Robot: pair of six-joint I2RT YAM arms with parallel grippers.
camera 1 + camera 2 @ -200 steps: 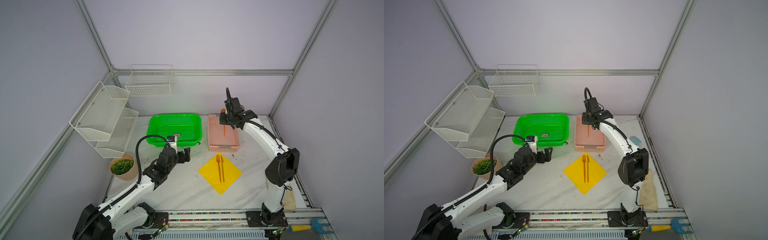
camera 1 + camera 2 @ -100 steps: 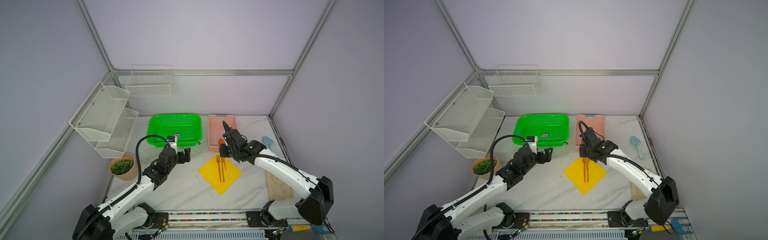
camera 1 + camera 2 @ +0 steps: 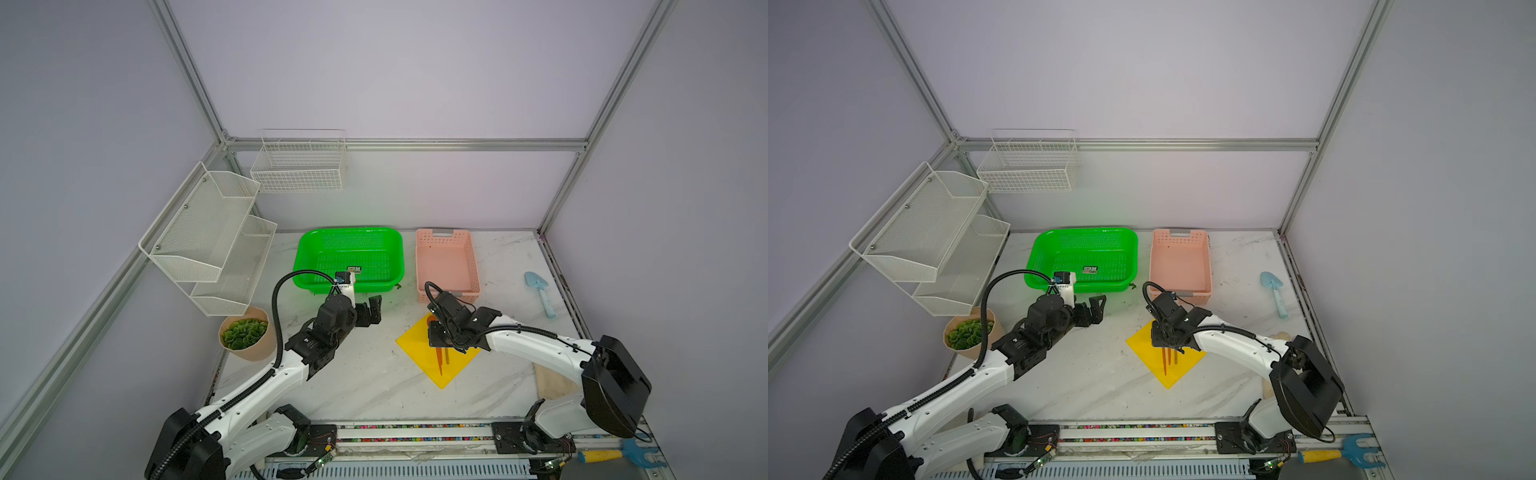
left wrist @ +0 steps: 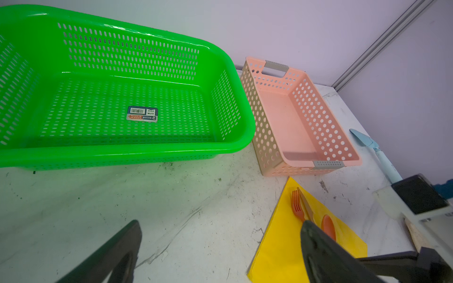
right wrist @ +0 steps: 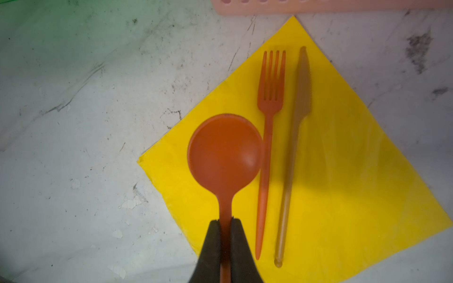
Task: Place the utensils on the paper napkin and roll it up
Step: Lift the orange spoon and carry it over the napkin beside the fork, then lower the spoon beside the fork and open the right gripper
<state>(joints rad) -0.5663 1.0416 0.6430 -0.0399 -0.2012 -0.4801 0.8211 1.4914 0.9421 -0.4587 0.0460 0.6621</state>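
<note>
The left gripper [image 3: 369, 311] hangs at 6 o'clock of the green basket [image 3: 349, 253], its fingers spread wide with nothing between them. At its 4 o'clock lies the napkin [image 3: 417, 347], where both top views show only the handle ends of the fork [image 3: 439, 362] and knife [image 3: 447, 356] below the right wrist. The right wrist view shows both whole and flat on the napkin, and the right gripper [image 5: 225, 221] pinching the handle of the spoon [image 5: 224, 152] just beside them.

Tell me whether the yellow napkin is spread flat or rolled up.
Spread flat, not rolled. In the right wrist view the napkin lies open as one flat sheet, with the fork and knife uncovered on it.
</note>
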